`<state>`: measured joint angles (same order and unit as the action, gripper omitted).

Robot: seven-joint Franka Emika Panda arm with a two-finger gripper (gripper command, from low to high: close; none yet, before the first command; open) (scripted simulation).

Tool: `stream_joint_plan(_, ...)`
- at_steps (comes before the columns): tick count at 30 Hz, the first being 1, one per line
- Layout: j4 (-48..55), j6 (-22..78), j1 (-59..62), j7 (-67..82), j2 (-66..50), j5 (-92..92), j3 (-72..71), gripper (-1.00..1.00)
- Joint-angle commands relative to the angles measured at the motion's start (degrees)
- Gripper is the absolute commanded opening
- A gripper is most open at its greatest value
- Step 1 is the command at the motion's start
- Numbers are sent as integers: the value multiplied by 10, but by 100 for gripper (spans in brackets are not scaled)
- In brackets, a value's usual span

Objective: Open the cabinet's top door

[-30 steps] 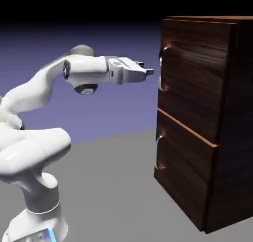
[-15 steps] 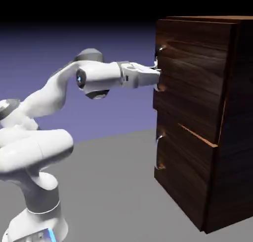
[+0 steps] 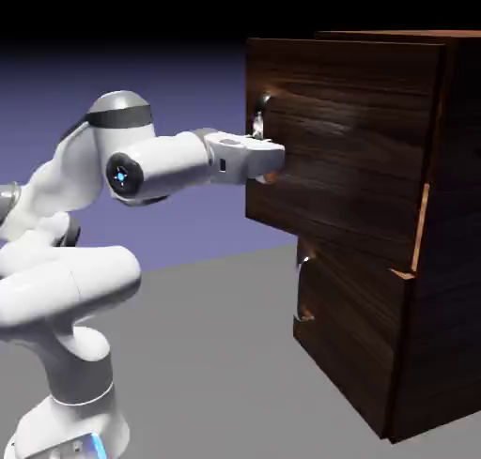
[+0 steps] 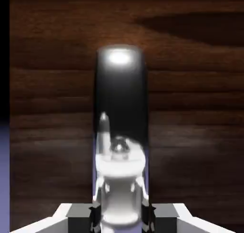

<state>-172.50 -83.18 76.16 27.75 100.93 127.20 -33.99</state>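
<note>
Progress: the dark walnut-grain top door (image 3: 338, 147) has slid outward toward nine o'clock from the tall wooden cabinet (image 3: 451, 260) since a second ago; white gripper (image 3: 268, 152) clamped on its curved silver handle (image 4: 120, 103), opening well underway.

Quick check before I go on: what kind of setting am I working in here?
A rendered simulation, it seems, not a real room: a plain grey table before a flat blue-violet backdrop, bearing only a glossy dark-wood cabinet. The gripper is at the handle of the top door, which stands pulled out.

We are looking at a rendered simulation scene, plain grey tabletop (image 3: 207, 354), flat blue-violet backdrop (image 3: 188, 82), glossy computer-drawn cabinet (image 3: 413, 213).
</note>
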Motion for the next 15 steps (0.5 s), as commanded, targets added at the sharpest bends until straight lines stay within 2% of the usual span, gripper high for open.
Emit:
stream_joint_plan(1,-3,24,17,0,1,0,6,-100)
stream_joint_plan(5,-6,124,67,42,-47,-44,61,-100)
stream_joint_plan(15,49,338,173,204,-251,-217,158,-100)
